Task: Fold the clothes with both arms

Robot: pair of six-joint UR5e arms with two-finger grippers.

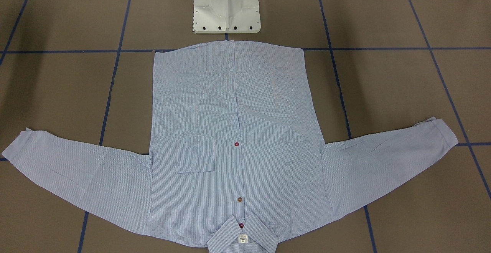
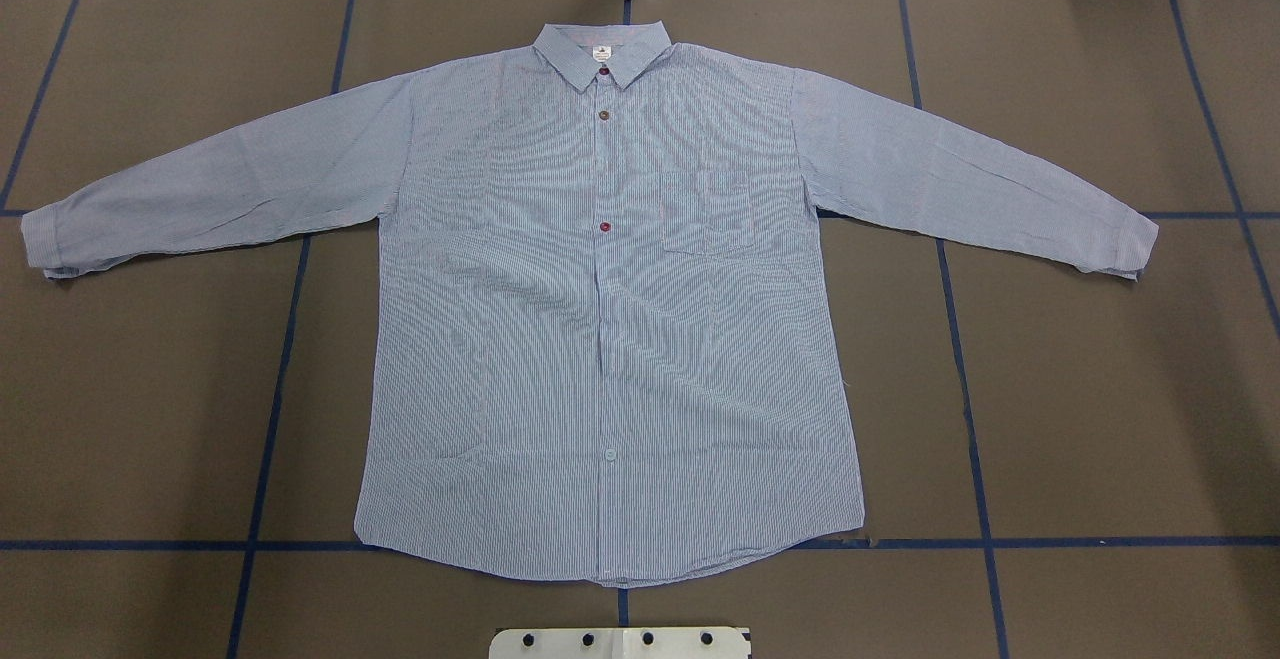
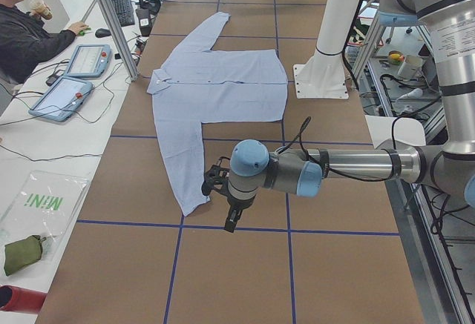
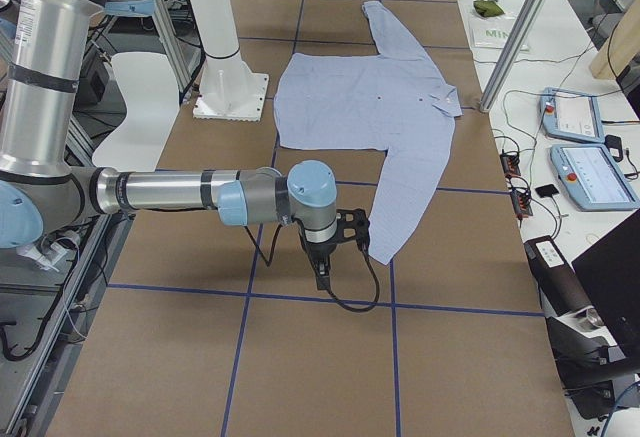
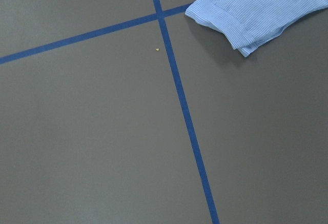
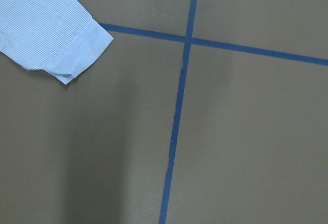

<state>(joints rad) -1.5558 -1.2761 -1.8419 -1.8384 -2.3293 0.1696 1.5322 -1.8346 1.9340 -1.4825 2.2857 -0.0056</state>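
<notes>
one light blue-and-white striped button-up shirt [image 2: 600, 339] lay flat, two sleeves spread, on brown taped counter [image 2: 1100, 389]. black left hand [image 3: 232, 219], black right hand [image 4: 322, 275] hung over bare counter; both open, empty.

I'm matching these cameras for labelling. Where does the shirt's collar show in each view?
Exterior front-facing: collar, bottom centre.
Overhead exterior: collar, top centre.
Exterior left: collar, the shirt's left edge.
Exterior right: collar, the shirt's right edge.
Left wrist-mounted: not in it, only a sleeve cuff.
Right wrist-mounted: not in it, only a sleeve cuff.
Shared landmark: white pedestal base, beyond the hem, opposite the collar.
</notes>
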